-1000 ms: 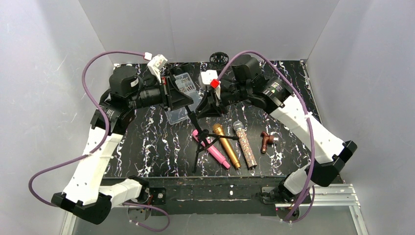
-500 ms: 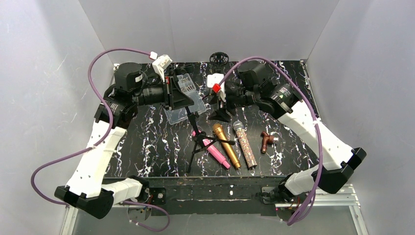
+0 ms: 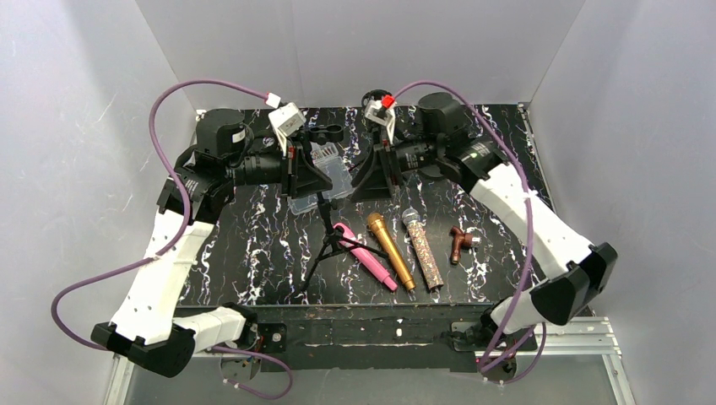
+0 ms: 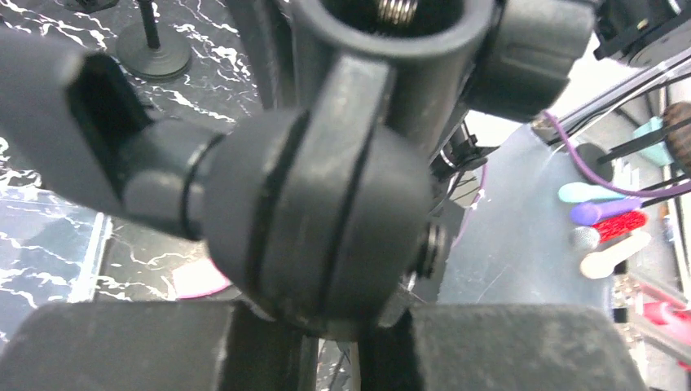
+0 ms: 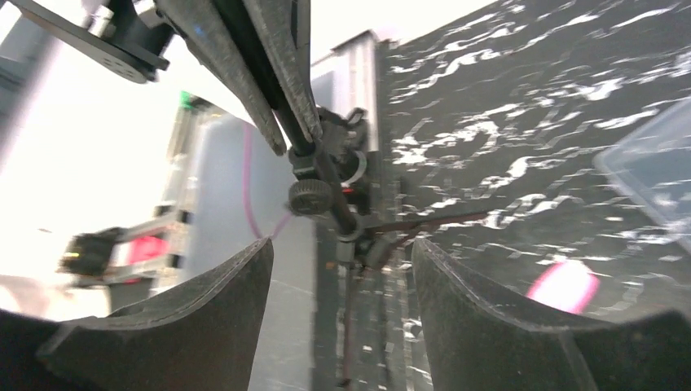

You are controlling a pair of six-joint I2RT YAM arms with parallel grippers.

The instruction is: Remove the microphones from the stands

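Note:
The black tripod stand (image 3: 328,245) leans over the table, and my left gripper (image 3: 323,183) is shut on its pole just under the head. Its clip (image 3: 325,132) sticks up with no microphone showing in it. In the left wrist view the stand's ball joint (image 4: 318,187) fills the frame above my gripper (image 4: 342,346). A pink microphone (image 3: 365,256) lies under the tripod legs, with a gold one (image 3: 390,251) and a glittery one (image 3: 422,249) beside it. My right gripper (image 3: 366,180) is open just right of the pole, holding nothing; the stand's hub (image 5: 342,224) shows beyond its jaws (image 5: 338,314).
A clear plastic box (image 3: 325,173) lies behind the stand, partly under my left gripper. A small brown part (image 3: 462,242) rests right of the microphones. A black round object (image 3: 377,99) stands at the back wall. White walls close in on three sides.
My right gripper has opened and drawn back from the stand, its wrist rolling over. The left gripper has carried the stand a little to the left, and its feet have shifted left.

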